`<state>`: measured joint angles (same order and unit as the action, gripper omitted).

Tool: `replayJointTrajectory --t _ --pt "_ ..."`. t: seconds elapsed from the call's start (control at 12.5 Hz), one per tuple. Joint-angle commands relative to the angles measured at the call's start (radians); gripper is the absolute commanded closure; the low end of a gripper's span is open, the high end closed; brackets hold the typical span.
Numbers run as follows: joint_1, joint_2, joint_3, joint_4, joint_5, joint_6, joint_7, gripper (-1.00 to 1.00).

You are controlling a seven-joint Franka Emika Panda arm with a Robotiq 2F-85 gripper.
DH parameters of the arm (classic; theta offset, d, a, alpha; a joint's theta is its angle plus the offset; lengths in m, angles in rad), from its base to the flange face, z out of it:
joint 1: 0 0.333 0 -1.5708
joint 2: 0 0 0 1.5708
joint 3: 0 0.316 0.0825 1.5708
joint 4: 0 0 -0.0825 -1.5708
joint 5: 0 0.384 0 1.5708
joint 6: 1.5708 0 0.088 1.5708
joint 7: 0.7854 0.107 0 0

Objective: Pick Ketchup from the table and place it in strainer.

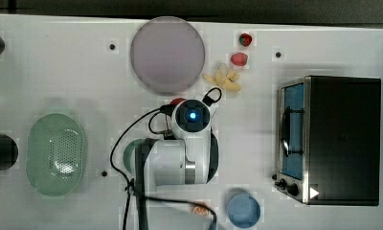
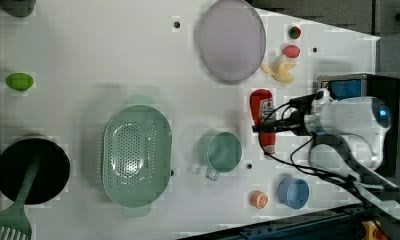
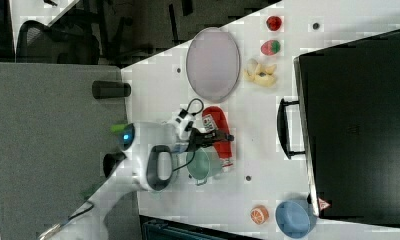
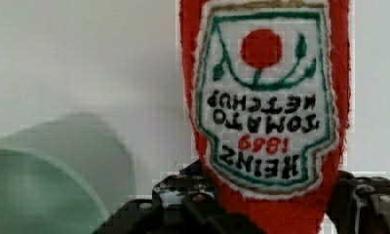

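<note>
The Ketchup (image 2: 262, 106) is a red bottle with a white label, held in my gripper above the white table. My gripper (image 2: 266, 128) reaches across its narrower half. In the wrist view the black fingers (image 4: 183, 202) press both sides of the Ketchup (image 4: 266, 97), which pinches in between them. In the top view the arm hides all but a red tip of the Ketchup (image 1: 178, 101). The strainer (image 1: 55, 153), a pale mint oval basket with a holed bottom, stands at the top view's left, well apart from the gripper.
The teal mug (image 3: 203, 162) sits right beside the bottle. A purple plate (image 1: 167, 54), bananas (image 1: 223, 79), a pinkish fruit (image 1: 239, 59) and a strawberry (image 1: 245, 39) lie beyond. A toaster oven (image 1: 343, 139), blue bowl (image 1: 243, 210), orange half (image 2: 258, 199) and black pot (image 2: 33, 170) ring the table.
</note>
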<state>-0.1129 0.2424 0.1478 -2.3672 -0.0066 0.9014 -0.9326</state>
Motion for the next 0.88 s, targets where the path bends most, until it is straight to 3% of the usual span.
replayJointTrajectory --t 0.08,0.48,0.88 --pt "-0.001 -0.181 0.002 0.102 0.001 -0.179 0.039 -0.23" --pt "0.022 -0.351 0.061 0.231 0.008 -0.497 0.235 -0.23" --pt "0.057 -0.357 0.235 0.267 0.045 -0.520 0.477 -0.23"
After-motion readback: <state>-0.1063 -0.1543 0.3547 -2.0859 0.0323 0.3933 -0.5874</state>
